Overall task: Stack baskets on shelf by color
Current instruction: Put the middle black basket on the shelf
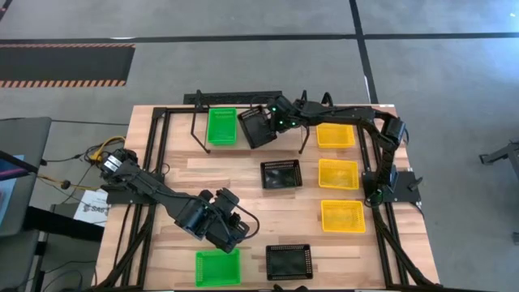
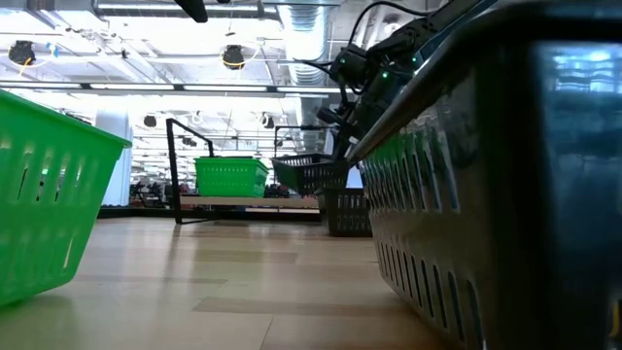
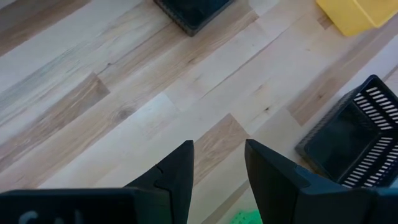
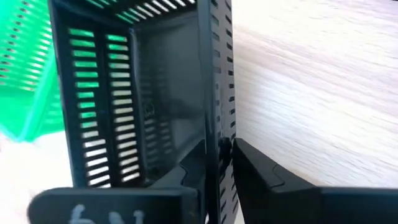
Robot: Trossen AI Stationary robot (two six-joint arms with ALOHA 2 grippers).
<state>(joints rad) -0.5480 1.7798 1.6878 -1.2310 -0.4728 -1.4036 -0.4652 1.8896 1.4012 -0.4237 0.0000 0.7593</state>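
From above, the shelf [image 1: 243,101] stood at the upper middle of the frame on the wooden surface [image 1: 243,174]. A green basket [image 1: 221,126] sat on its left part, and a tilted black basket [image 1: 256,127] lay just beside it at the shelf's middle. The right pincer [image 1: 274,122] was at that black basket's right wall. Three yellow baskets [image 1: 338,173] lay in a column at the right of the frame, apart from one another. A second black basket [image 1: 281,173] lay at mid-frame, a third [image 1: 289,261] at the lower middle, and another green basket [image 1: 217,267] at the lower left of it. The left pincer [image 1: 231,231] hung just above that green one.

In the low view, the shelf [image 2: 248,201] showed in the distance with the green basket [image 2: 231,176] on it and the black basket [image 2: 309,173] tilted beside it, the right arm reaching down to it. A near green basket [image 2: 53,199] filled the left edge and a near black one [image 2: 505,185] the right.

In the left wrist view, the left pincer [image 3: 219,168] was spread over bare wood, holding nothing, with a black basket [image 3: 357,140] at the right edge.

In the right wrist view, the right pincer [image 4: 219,163] had one finger [image 4: 273,177] outside the black basket's [image 4: 149,93] wall and the other inside, with the wall between them; I cannot tell whether they were pinching it.
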